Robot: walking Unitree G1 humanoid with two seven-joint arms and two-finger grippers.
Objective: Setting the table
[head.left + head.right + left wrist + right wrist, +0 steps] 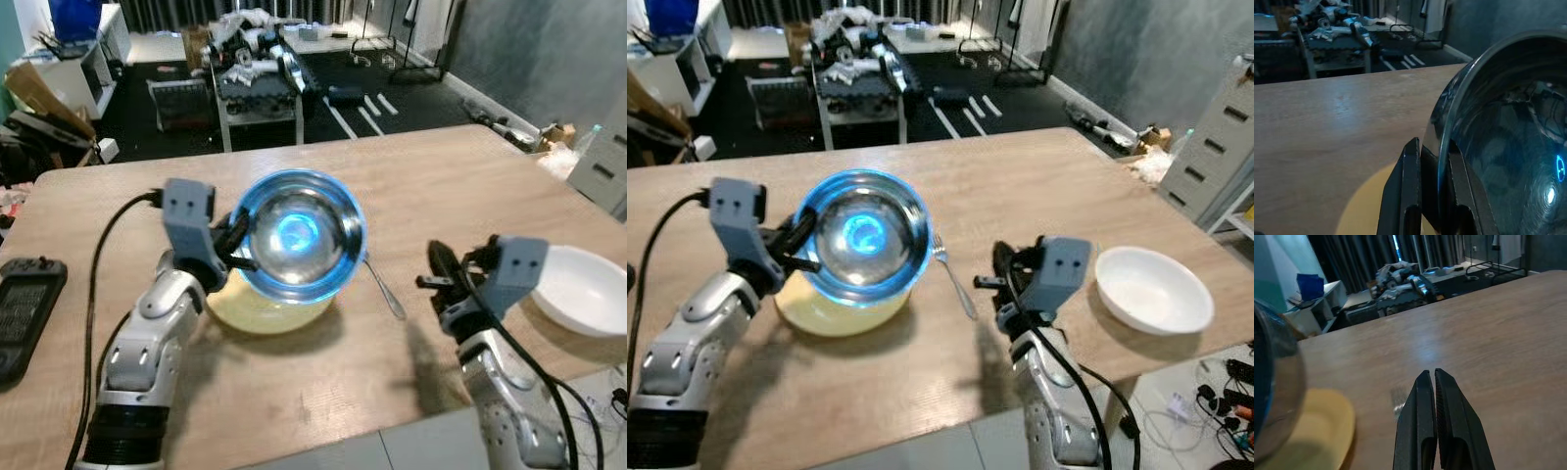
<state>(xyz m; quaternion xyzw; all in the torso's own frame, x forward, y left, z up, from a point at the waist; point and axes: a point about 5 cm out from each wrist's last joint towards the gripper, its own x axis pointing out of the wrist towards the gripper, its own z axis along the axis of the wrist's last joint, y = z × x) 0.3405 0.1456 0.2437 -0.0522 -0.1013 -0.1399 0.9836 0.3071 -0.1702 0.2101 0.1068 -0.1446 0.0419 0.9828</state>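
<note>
At the left rim of the shiny round steel bowl (299,235), your left pincer (238,245) is clamped on the metal wall, one black finger inside and one outside, as the left wrist view shows with the rim (1442,147) wedged between the two fingers (1406,196). The bowl is held up off the bench and tilted so its open mouth faces up toward the head camera, with a blue glow reflected in its bottom. Directly under it lies a round pale yellow plate (260,313), flat on the light wooden bench (411,186); you cannot tell from these views whether bowl and plate touch.

Just beside the bowl on your right lies a slim silver fork (953,272). Its long axis runs from the bowl's edge toward the near edge of the bench, slanting to your right, tines at the far end.

Further right, your right pincer (438,269) hovers above the bench with its two black fingers (1422,431) pressed together on nothing, pointing away across the bench.

Beyond it, near the right edge, sits a white round ceramic bowl (1153,289), upright. A flat black device (24,313) rests at the bench's left edge.
</note>
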